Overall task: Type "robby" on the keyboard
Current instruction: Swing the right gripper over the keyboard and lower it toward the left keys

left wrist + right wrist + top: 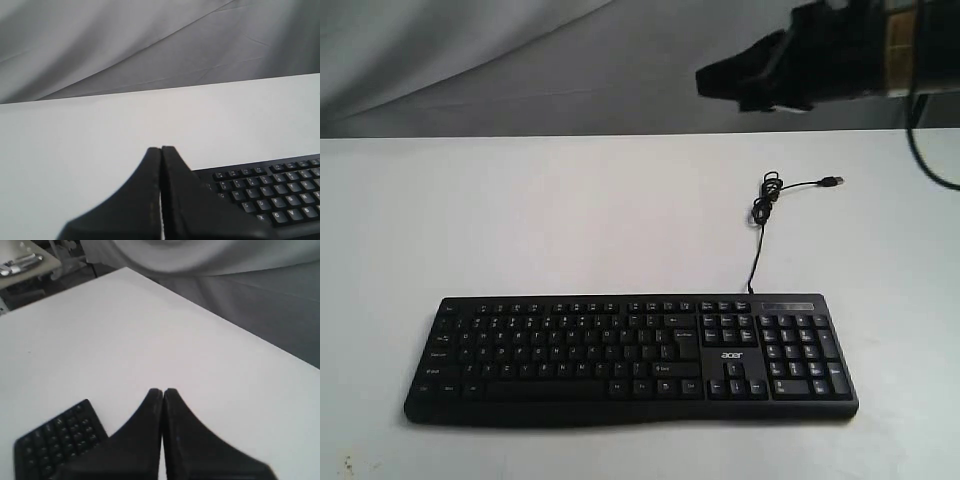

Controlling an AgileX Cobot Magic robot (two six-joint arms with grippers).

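Jaws shut tight on both arms, tips pressed together with nothing between them: the left jaws hang over bare white just off the letter end of the keyboard (pixel 630 355), the right jaws off its number pad (pixel 60 440) end, and neither touches a key. From the exterior view the right arm (pixel 820 55) sits high above the far right corner of the table (pixel 520 210), well clear of everything, and the left arm doesn't show there at all. So by my read the typing hasn't started: r, o, b, b, y all look left to do, though no screen is here to confirm it. That keyboard lies square along the near edge of the table, roughly centred, with its cable (pixel 757 240) running back toward the far edge, bunching into several small loops and ending in a USB plug (pixel 832 182) lying loose on the surface. The tabletop is plain, matte and white. Behind its far edge hangs a creased grey cloth (pixel 470 60), and past one corner the right wrist view catches some clutter too blurred to name.
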